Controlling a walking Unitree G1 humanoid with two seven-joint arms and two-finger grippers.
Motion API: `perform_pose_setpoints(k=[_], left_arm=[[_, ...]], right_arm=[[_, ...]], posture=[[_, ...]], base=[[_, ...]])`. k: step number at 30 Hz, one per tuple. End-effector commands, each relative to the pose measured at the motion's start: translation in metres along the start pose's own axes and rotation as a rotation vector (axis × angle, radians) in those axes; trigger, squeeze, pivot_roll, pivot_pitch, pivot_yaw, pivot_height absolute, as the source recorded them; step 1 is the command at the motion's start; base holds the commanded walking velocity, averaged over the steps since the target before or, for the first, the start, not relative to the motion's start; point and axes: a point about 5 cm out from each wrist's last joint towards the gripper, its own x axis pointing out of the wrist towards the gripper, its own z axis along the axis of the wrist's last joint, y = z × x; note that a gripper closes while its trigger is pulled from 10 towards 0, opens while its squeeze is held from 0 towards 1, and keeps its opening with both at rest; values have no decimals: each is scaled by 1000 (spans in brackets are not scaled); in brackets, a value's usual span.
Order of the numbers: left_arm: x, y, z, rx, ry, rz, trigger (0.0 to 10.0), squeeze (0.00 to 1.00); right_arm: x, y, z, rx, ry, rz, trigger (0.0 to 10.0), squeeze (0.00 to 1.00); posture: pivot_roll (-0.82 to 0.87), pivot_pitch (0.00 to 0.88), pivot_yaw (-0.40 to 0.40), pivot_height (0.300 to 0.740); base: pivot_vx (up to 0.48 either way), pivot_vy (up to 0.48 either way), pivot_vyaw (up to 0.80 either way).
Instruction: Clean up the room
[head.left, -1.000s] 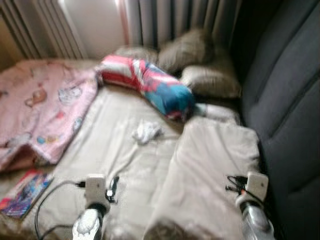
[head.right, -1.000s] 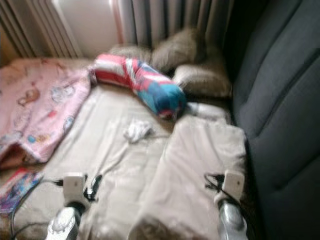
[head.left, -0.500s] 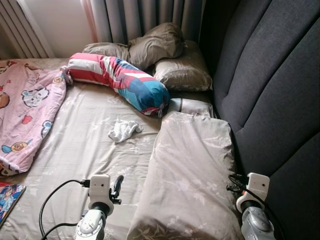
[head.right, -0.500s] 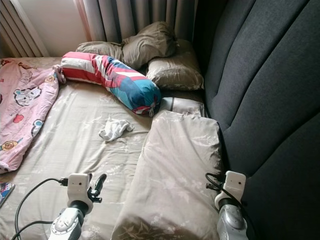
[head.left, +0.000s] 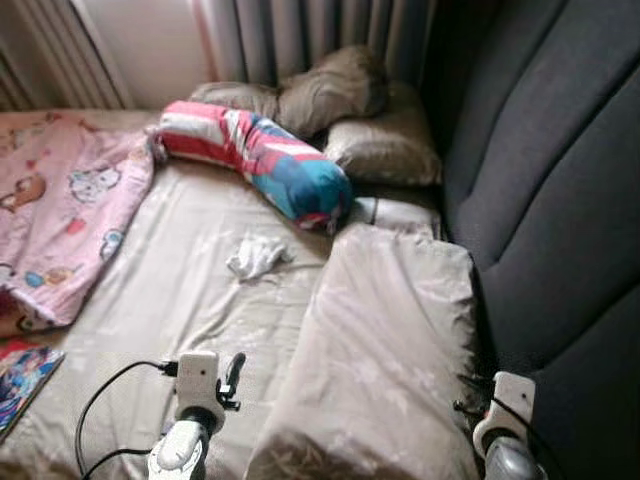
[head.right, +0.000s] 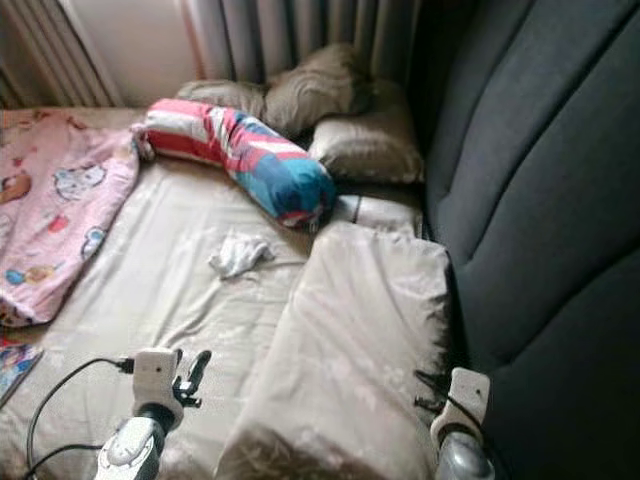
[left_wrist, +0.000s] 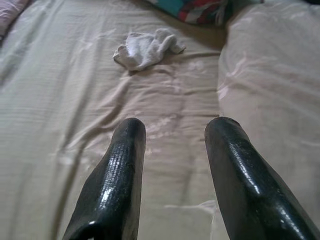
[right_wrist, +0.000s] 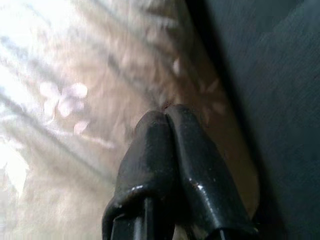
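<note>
- Left gripper (left_wrist: 170, 165) hangs low over the bed (head.left: 170, 300), fingers spread wide and empty; right gripper (right_wrist: 167, 150), pressed closed, rests by the folded duvet (head.left: 390, 340)
- Approach under way, it seems; next comes a forward reach
- Crumpled white cloth (head.left: 257, 256) lies mid-bed, near the striped bolster (head.left: 260, 160)

You've got a crumpled white cloth (head.left: 257, 256) mid-bed (head.left: 180, 290), striped bolster (head.left: 255, 160) behind it, pink blanket (head.left: 65, 220) off left, left tool (head.left: 232, 372) hovering low.
</note>
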Motion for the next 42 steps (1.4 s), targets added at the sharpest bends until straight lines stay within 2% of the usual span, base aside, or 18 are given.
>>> perform_pose_setpoints(k=[1, 8, 11, 18, 21, 31, 42], left_arm=[[-5, 3, -4, 2, 20, 0, 10000, 0], [-11, 7, -6, 16, 26, -6, 10000, 0], [-14, 8, -6, 22, 29, -10, 10000, 0], [-17, 10, -6, 32, 33, -18, 10000, 0], [-16, 9, -6, 32, 32, -21, 10000, 0], [-16, 8, -3, 35, 34, -39, 10000, 0], [-15, 7, -2, 35, 37, -42, 10000, 0]], right_arm=[[-2, -4, -10, 47, 55, -12, 10000, 1000], [-1, -8, -13, 29, 95, -69, 10000, 1000], [-1, -3, -12, 74, 86, -29, 10000, 1000], [-2, 2, -15, 64, 84, 5, 10000, 1000], [-2, 6, -13, 103, 55, 29, 10000, 1000], [-5, 3, -19, 89, 70, 18, 10000, 1000], [-2, 0, -4, 146, -29, 47, 10000, 1000]], posture=[[2, 242, 15, 740], [20, 268, 31, 740], [29, 277, 37, 740], [35, 294, 51, 740], [36, 296, 56, 740], [26, 280, 61, 740], [26, 266, 59, 740]], base=[[0, 0, 0], [0, 0, 0], [0, 0, 0], [0, 0, 0], [0, 0, 0], [0, 0, 0], [0, 0, 0]])
